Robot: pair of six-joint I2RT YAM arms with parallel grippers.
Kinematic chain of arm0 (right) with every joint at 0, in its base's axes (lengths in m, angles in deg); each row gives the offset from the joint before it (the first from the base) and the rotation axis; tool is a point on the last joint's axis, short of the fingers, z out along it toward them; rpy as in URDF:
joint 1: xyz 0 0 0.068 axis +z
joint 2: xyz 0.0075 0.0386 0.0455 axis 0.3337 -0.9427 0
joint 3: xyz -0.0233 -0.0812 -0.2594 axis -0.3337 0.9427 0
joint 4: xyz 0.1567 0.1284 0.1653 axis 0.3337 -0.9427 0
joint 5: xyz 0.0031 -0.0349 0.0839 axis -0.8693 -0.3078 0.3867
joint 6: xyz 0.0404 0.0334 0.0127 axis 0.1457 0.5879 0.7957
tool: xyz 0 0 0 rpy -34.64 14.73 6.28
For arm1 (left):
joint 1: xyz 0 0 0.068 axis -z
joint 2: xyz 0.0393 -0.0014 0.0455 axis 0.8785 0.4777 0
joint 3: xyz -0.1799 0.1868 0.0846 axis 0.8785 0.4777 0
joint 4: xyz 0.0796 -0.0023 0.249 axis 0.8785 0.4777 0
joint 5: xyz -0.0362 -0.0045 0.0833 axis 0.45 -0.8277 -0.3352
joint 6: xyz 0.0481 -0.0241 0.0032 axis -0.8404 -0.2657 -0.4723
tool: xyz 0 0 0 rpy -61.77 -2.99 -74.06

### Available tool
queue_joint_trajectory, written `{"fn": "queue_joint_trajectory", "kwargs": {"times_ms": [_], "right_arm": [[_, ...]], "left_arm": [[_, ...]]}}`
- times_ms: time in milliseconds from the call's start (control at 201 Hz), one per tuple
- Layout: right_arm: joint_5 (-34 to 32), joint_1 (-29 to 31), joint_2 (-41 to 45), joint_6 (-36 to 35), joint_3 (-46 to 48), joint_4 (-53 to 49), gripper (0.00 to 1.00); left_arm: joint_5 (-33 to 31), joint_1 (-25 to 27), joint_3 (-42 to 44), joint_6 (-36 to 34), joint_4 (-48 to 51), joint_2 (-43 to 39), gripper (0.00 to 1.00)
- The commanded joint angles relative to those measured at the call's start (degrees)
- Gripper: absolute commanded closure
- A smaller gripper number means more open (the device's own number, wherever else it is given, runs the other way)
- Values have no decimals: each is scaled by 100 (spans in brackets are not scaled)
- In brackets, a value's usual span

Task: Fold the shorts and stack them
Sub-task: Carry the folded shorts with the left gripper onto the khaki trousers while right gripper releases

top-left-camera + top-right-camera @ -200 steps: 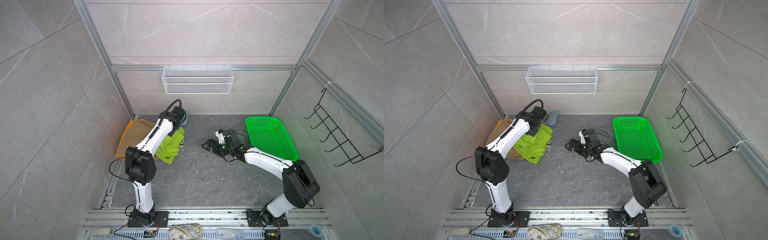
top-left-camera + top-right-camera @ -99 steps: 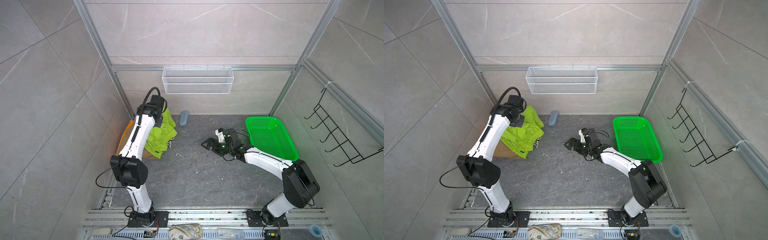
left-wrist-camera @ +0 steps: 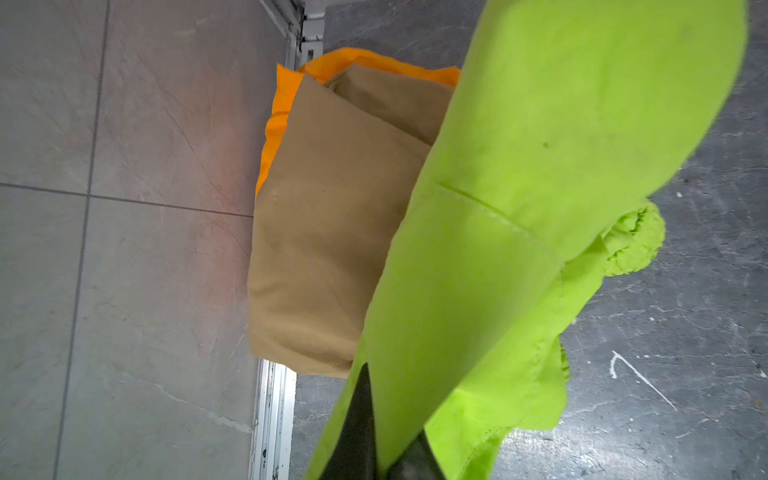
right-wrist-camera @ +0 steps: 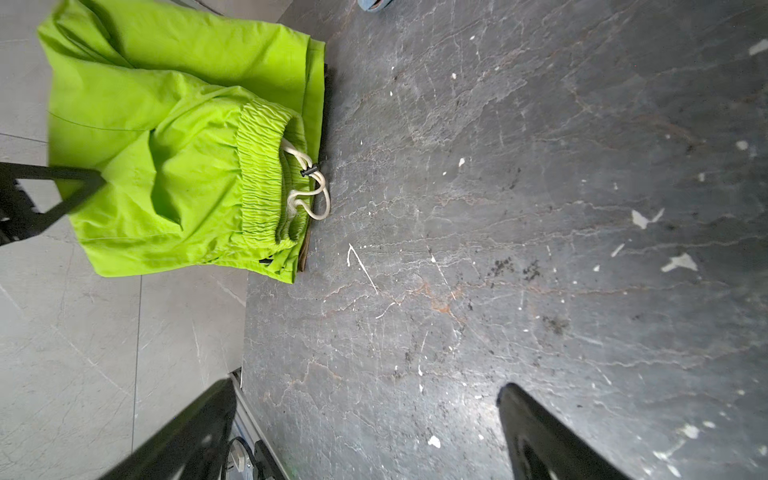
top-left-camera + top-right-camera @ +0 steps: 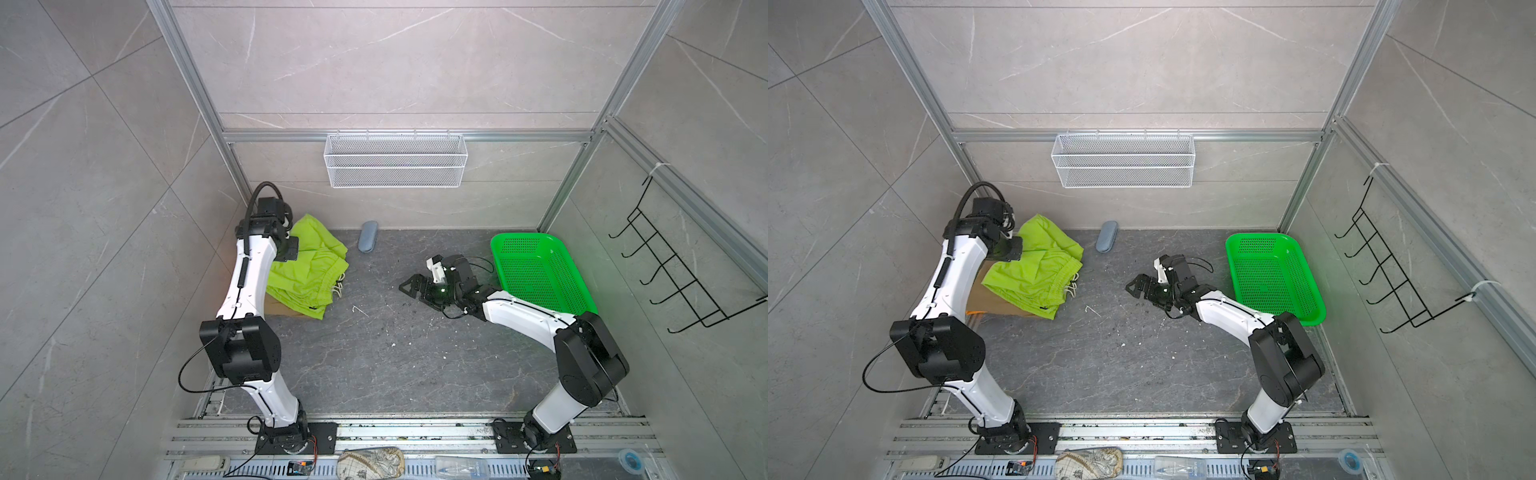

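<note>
The lime green shorts (image 5: 309,272) now sit on top of the khaki shorts (image 3: 332,249). A second ago they already hung from the left jaws, partly over the khaki shorts, and the left arm has since swung them further across. Their elastic waist and pale drawstring (image 4: 307,195) hang at the khaki shorts' counter-side edge. One flap of green cloth still rises off the pile, because the left jaws stay closed on it, as the left wrist view shows. The green layer lies skewed: it overhangs the khaki shorts toward the open counter and leaves their wall side bare. The orange shorts (image 3: 278,124) lie beneath the khaki shorts and show only as a bright rim. All three pairs are therefore in one pile, so the task looks nearly done; what seems left is letting go and perhaps squaring the top layer. The right jaws have not moved: they stand wide open and empty above bare counter, well apart from the khaki shorts
</note>
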Motion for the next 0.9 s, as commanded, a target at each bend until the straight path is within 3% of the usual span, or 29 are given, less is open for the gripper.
{"fn": "queue_joint_trajectory", "kwargs": {"times_ms": [0, 274, 568, 747, 892], "right_arm": [[124, 26, -141, 20, -188, -18, 0], [203, 28, -229, -126, -347, -359, 0], [105, 29, -254, -258, -573, -757, 0], [62, 29, -278, -265, -675, -859, 1], [26, 29, -274, -291, -680, -922, 1]], "left_arm": [[721, -452, 201, -297, -697, -233, 100], [1133, -1069, 880, -517, -1608, -120, 100], [1389, -1415, 855, -95, -1859, 240, 100], [1462, -1417, 883, 232, -1767, -80, 100], [1185, -1503, 1527, 233, -2495, -420, 100]]}}
